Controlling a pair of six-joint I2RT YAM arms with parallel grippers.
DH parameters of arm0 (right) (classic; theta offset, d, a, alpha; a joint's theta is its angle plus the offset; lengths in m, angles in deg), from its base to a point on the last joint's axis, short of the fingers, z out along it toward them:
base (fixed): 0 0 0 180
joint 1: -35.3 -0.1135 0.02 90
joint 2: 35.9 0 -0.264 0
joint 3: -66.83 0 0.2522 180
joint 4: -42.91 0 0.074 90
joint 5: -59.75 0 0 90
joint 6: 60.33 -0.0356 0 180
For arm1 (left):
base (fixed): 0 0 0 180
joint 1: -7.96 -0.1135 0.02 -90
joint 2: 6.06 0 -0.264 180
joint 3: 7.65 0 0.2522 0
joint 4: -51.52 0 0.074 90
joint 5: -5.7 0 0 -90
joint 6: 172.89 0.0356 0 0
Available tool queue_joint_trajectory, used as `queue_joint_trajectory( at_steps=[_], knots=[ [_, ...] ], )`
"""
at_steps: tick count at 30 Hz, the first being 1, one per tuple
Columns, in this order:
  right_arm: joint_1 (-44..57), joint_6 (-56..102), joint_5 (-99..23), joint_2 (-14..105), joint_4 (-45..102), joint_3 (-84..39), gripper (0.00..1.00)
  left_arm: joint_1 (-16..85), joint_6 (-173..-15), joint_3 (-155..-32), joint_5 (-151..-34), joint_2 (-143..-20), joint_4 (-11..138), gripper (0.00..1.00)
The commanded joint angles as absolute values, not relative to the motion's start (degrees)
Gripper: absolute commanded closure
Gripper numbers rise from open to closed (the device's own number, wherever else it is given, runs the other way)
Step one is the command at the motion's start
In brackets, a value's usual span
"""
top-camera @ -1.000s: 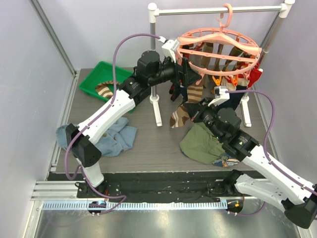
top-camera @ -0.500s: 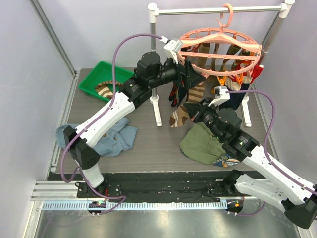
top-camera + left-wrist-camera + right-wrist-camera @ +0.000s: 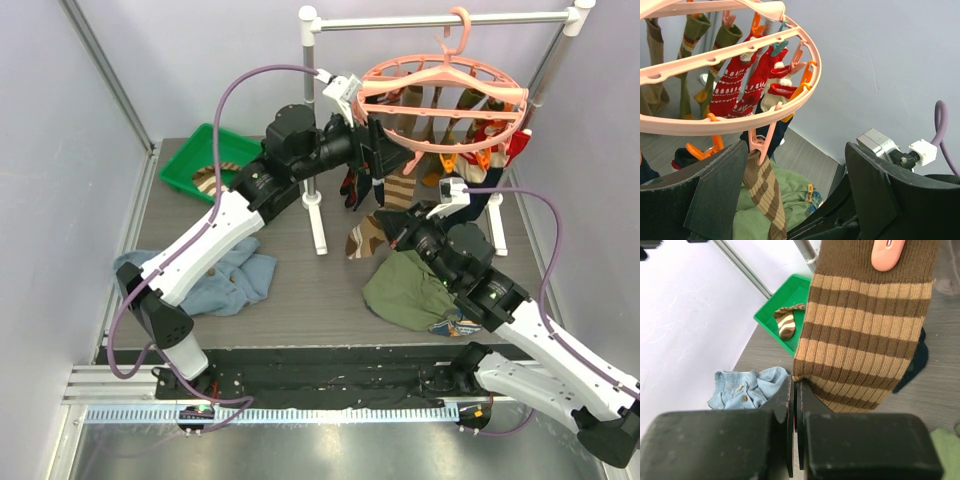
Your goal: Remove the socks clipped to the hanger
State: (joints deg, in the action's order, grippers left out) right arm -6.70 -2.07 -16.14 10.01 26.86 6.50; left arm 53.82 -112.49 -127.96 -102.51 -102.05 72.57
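from above, the pink hanger (image 3: 440, 85) hangs by its hook from the rail (image 3: 430, 20) at the back of the table, with the socks (image 3: 440, 125) clipped round its ring. your left gripper (image 3: 375, 160) is up at the hanger's near-left rim. your right gripper (image 3: 397, 232) sits lower, at the foot of the brown striped sock (image 3: 362, 235) that dangles from that rim. one striped sock already lies in the green tray (image 3: 200, 160) at the back left.

in the left wrist view, that gripper's fingers (image 3: 715, 195) are spread wide with nothing in them. the pink peg (image 3: 761, 145) biting the top of the striped sock stands between them, close to one finger and well apart from the other. i judge you should centre the jaws on the peg's upper wings, not on the ring or the cloth, then squeeze until it lets go.

in the right wrist view, the fingers (image 3: 790, 410) are pressed together and appear to pinch the lower corner of the striped sock. i'd hold only a light downward pull, so the sock slides out once the peg opens. a hard tug first could tilt the hanger or lift its hook off the rail.

no writing can be read anywhere. a small patch on the green garment (image 3: 805, 192) is too small to make out
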Motion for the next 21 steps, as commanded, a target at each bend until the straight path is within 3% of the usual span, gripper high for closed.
queue_joint_trajectory(
  at_steps=[1, 7, 21],
  knots=[
    [-6.89, -1.97, -17.24, 7.18, 30.73, 7.62, 0.99, 54.71, -112.07, -131.44, -103.45, -104.23, 72.21, 0.17],
    [-6.89, -1.70, -16.72, 4.62, 30.90, 9.12, 0.99, 55.50, -111.19, -136.72, -103.81, -108.45, 76.35, 0.19],
    [-6.89, -1.79, -18.03, 3.57, 31.69, 10.17, 0.99, 55.94, -109.26, -136.29, -99.94, -111.35, 77.50, 0.18]
  ],
)
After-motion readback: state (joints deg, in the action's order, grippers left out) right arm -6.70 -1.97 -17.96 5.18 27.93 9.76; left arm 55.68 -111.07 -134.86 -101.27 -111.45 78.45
